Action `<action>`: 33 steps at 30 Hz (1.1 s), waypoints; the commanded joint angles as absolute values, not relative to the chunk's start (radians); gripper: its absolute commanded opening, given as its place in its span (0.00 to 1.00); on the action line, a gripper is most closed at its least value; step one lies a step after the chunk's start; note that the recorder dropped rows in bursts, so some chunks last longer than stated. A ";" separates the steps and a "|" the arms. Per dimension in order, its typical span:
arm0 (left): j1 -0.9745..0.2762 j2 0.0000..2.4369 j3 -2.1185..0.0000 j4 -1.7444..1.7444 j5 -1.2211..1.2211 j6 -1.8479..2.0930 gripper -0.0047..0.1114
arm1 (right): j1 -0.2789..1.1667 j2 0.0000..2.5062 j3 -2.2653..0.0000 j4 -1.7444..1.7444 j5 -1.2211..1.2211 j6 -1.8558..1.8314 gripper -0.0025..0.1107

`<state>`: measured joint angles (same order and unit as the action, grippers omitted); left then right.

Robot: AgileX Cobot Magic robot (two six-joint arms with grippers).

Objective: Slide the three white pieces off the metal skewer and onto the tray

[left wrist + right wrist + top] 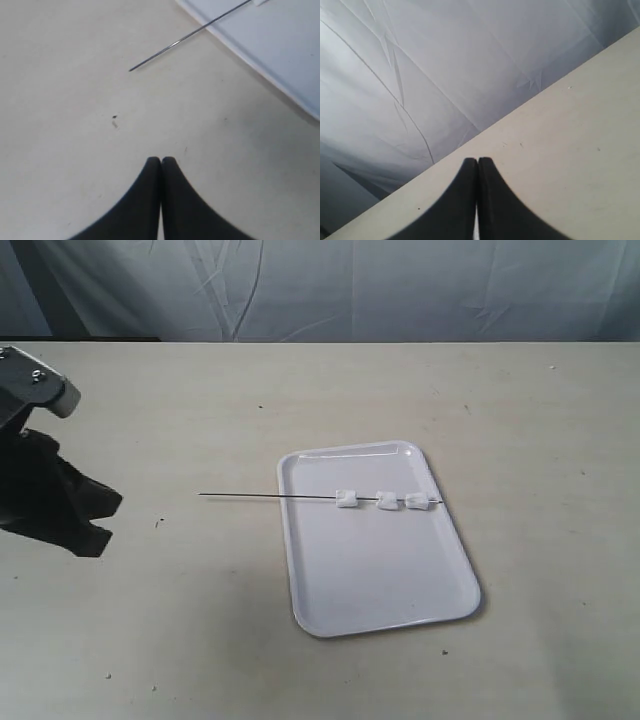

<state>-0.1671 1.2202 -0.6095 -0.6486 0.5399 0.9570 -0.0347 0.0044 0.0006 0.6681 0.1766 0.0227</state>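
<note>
A thin metal skewer lies across the far half of the white tray, its bare end sticking out over the table to the left. Three white pieces sit threaded on it above the tray. In the left wrist view the skewer tip and a tray edge show ahead of my left gripper, which is shut and empty, well short of the tip. My left gripper hangs low at the left edge. My right gripper is shut and empty, away from the tray.
The pale table carries a few dark specks, one between my left gripper and the skewer tip. A grey cloth backdrop hangs behind the far edge, also seen as backdrop in the right wrist view.
</note>
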 commanded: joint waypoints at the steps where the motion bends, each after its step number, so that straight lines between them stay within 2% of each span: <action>1: -0.174 1.322 -0.666 -0.749 0.567 1.071 0.04 | -0.039 0.013 0.000 0.698 0.251 -0.034 0.02; 9: -0.174 1.473 -0.770 -0.740 0.593 1.028 0.04 | -0.039 0.155 0.000 0.864 0.321 -0.230 0.02; 14: -0.184 1.562 -0.838 -0.668 0.656 1.028 0.04 | -0.039 0.337 -0.058 1.018 0.405 -0.471 0.02; 25: -0.256 1.659 -0.934 -0.631 0.604 1.044 0.04 | -0.039 0.756 -0.278 0.947 0.570 -0.633 0.02; 33: -0.321 1.742 -1.018 -0.611 0.555 1.312 0.16 | -0.039 0.974 -0.316 1.129 0.638 -0.862 0.02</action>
